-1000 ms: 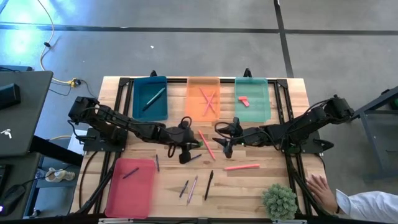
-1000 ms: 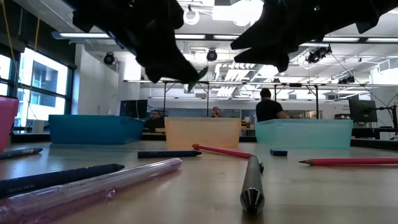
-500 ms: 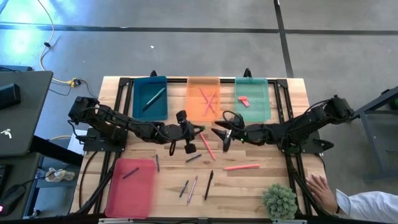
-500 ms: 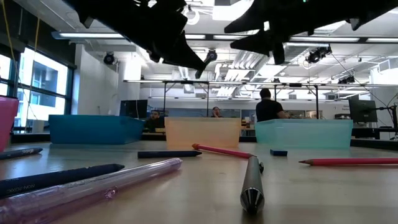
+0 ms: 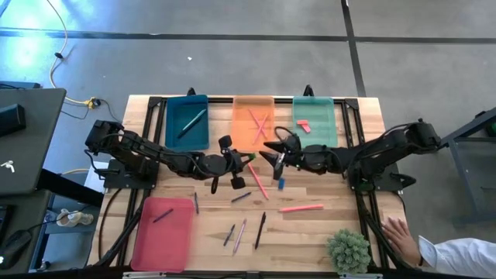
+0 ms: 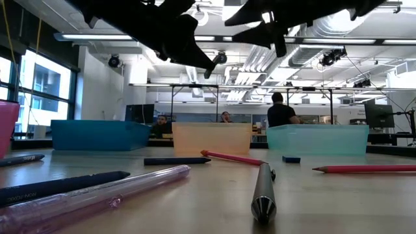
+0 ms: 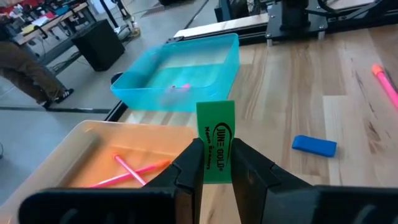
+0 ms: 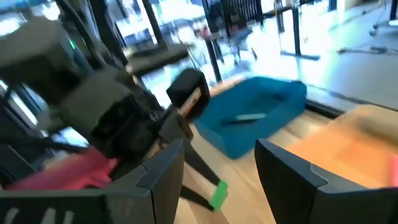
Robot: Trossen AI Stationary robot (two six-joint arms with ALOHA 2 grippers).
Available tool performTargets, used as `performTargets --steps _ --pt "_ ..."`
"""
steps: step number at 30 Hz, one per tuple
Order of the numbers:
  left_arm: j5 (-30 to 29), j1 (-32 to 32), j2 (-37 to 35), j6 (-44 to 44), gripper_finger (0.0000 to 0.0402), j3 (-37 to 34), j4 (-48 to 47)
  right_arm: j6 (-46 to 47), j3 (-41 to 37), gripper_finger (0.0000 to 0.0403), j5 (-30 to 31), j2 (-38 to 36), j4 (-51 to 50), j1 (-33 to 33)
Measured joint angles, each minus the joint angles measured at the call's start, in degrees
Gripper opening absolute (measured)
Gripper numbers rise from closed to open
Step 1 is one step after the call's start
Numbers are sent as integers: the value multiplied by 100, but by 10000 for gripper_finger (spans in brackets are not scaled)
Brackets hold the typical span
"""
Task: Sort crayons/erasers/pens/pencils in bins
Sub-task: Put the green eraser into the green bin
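My left gripper [image 5: 239, 160] is above the table's middle, shut on a green eraser [image 7: 216, 149], which also shows in the right wrist view [image 8: 217, 194]. My right gripper [image 5: 270, 152] is open and empty, just right of it, near the orange bin [image 5: 253, 120]. A blue eraser [image 5: 280, 184] lies flat on the table below it. The mint-green bin [image 5: 314, 122] holds a pink eraser [image 5: 302, 125]. The teal-blue bin [image 5: 187, 122] stands at the far left, the pink-red bin [image 5: 163, 232] at the near left. My left gripper pinches the green eraser between its two fingers by its near end [image 7: 215, 173]. The rest, with its printed face [image 7: 216, 134], sticks out past the fingertips. The fingers reach about level toward the table's right. The eraser is lifted clear of the table.
Pink sticks [image 5: 258, 180] [image 5: 301, 208] and several dark and pink pens [image 5: 260, 230] lie on the table's middle and near part. A small plant [image 5: 348, 249] stands at the near right. A person's hand [image 5: 399, 232] rests on the near right edge.
My left gripper has risen and gone toward the far edge with the green eraser held clear of the table. My right gripper has risen and gone toward the far edge and the left, toward the orange bin, and now the blue eraser shows in the high view.
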Motion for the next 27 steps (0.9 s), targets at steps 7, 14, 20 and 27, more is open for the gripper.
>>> performTargets --steps 7,14,20,27 --pt "-119 2 0 33 52 2 13 354 339 190 152 2 -1113 0" --pt "-31 159 0 206 52 3 411 347 339 190 151 35 -1045 2" --pt "180 300 0 302 52 4 687 2 339 190 171 396 -537 -2" --pt "180 385 0 302 52 4 699 -80 339 190 536 626 -368 -44"
